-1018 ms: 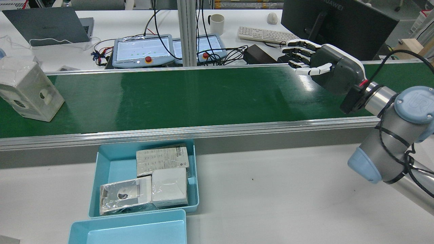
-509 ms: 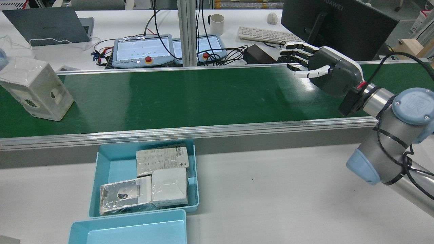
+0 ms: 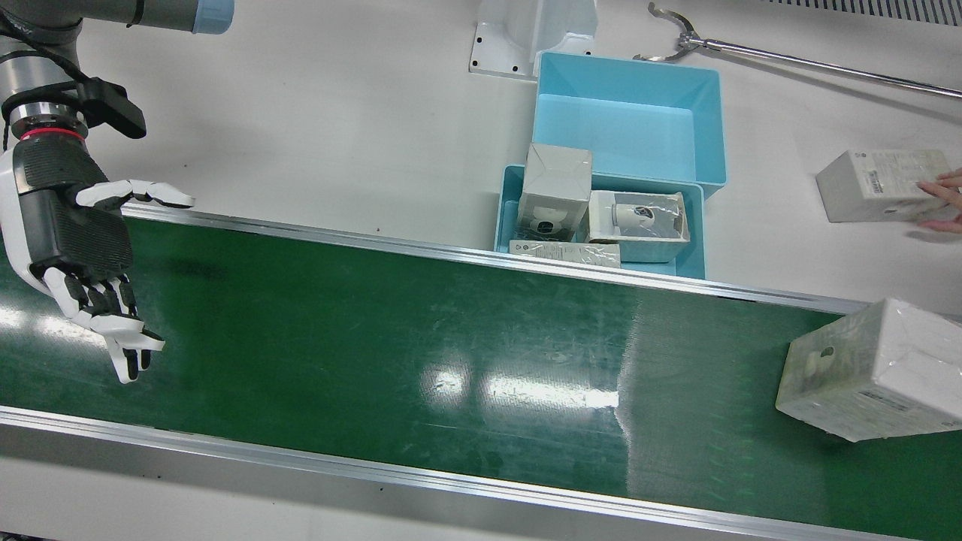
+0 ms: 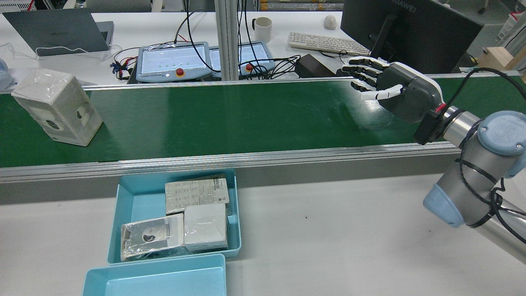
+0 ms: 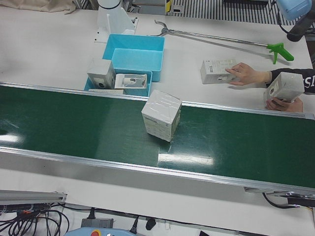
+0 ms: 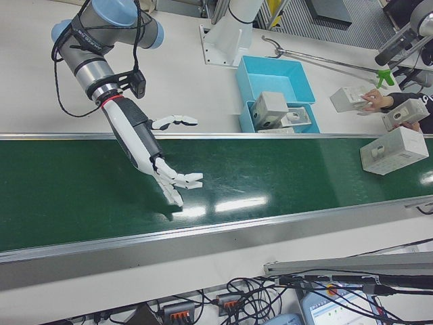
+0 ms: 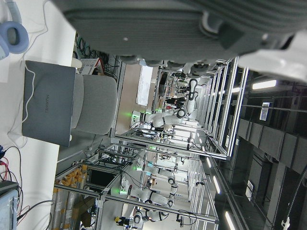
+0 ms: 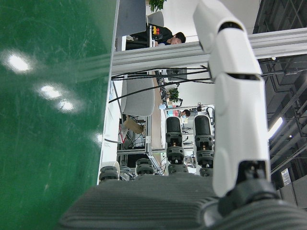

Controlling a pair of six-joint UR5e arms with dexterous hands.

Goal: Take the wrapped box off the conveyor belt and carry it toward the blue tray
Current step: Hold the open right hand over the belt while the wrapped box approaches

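Far along the green conveyor belt (image 4: 230,119) from the right hand (image 4: 394,88), at the opposite end of the rear view: the wrapped box (image 4: 57,107), standing on the belt, shiny film over white card, untouched and well apart from any finger. Right hand (image 3: 75,248) poised over the belt's other end, palm toward the box, fingers (image 3: 128,349) spread and extended, thumb held out to the side, holding nothing. Left hand: only a dark palm edge (image 7: 182,24) in its own camera, aimed out at the room; fingers unseen there, so state impossible to tell. Nearer the robot than the belt, on the white table (image 4: 328,230), well to the side of the right hand: the blue tray (image 4: 123,205) with three wrapped boxes already inside, a second, empty blue tray (image 4: 156,277) touching it. Beyond the belt: laptop, teach pendants, mug, keyboard, monitor. In the left-front view, a person's hands (image 5: 246,74) on two more boxes by a long reacher tool (image 5: 221,38).
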